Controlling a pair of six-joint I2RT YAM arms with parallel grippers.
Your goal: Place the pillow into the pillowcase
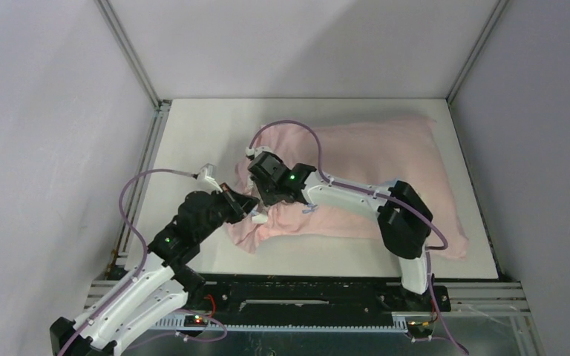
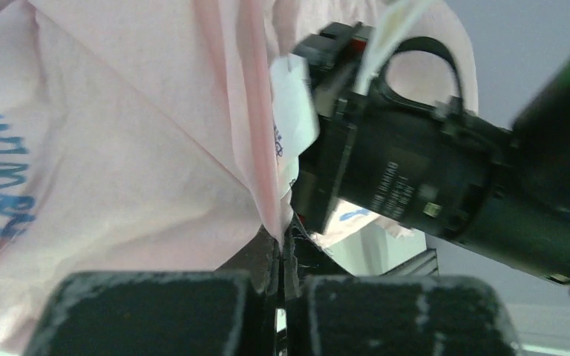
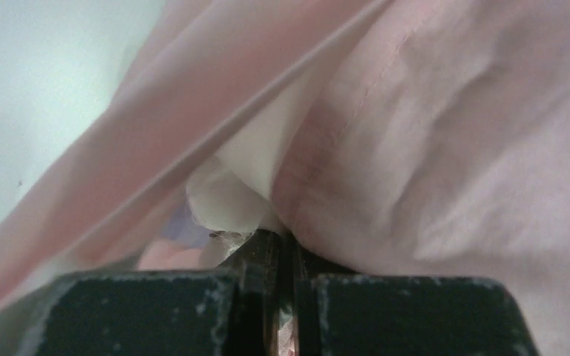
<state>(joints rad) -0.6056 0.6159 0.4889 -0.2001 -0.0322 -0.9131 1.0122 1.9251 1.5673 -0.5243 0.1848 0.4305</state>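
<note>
table [image 1: 193,141]: white | on it: pale pink pillowcase [image 1: 386,156]; plump; right of centre

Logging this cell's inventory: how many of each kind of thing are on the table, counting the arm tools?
pillowcase: 1
pillow, mostly inside the case: 1
tools, left tool and right tool: 2
Total: 4

The pillowcase [image 2: 119,163] is pale pink with blue cursive lettering; the pillow [image 3: 241,167] is white

Plump pink pillowcase [image 1: 386,159] lies crumpled, white pillow [image 3: 245,163] showing at its opening.
</note>
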